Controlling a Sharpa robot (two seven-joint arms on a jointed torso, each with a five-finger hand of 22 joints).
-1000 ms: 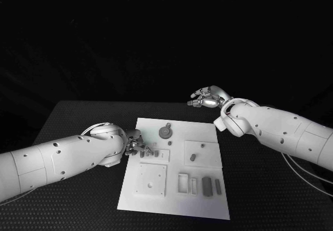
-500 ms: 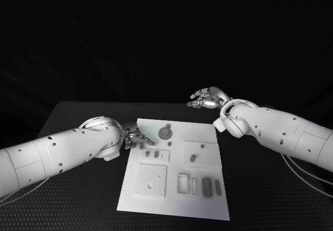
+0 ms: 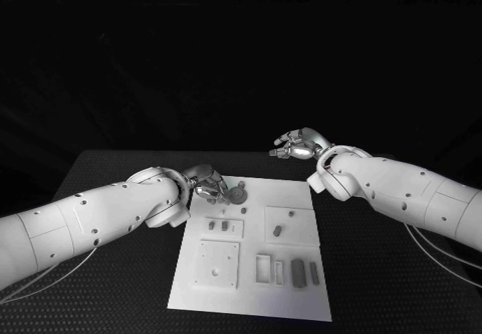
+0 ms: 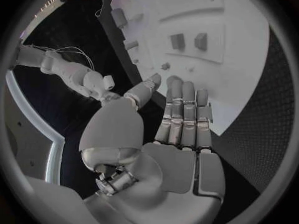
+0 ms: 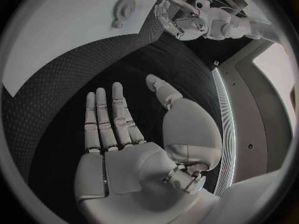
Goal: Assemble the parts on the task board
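The white task board (image 3: 251, 292) lies mid-table with several small grey parts on it. A gear (image 3: 239, 192) sits near its far edge, two small blocks (image 3: 218, 225) stand below it, and an oblong piece (image 3: 276, 229) rests on a square plate. My left hand (image 3: 208, 186) hovers at the board's far left corner, just left of the gear. In the left wrist view this hand (image 4: 181, 129) has straight fingers and an empty palm. My right hand (image 3: 298, 144) hangs beyond the far right corner, off the board. In the right wrist view it (image 5: 118, 134) is spread and empty.
A square plate with holes (image 3: 219, 261), a narrow frame (image 3: 264, 266) and two dark bars (image 3: 305, 271) occupy the board's near half. Black table (image 3: 111, 278) surrounds the board on both sides.
My left hand has moved along the board's left edge, from beside the two small blocks to the far corner by the gear. The right hand has barely shifted.
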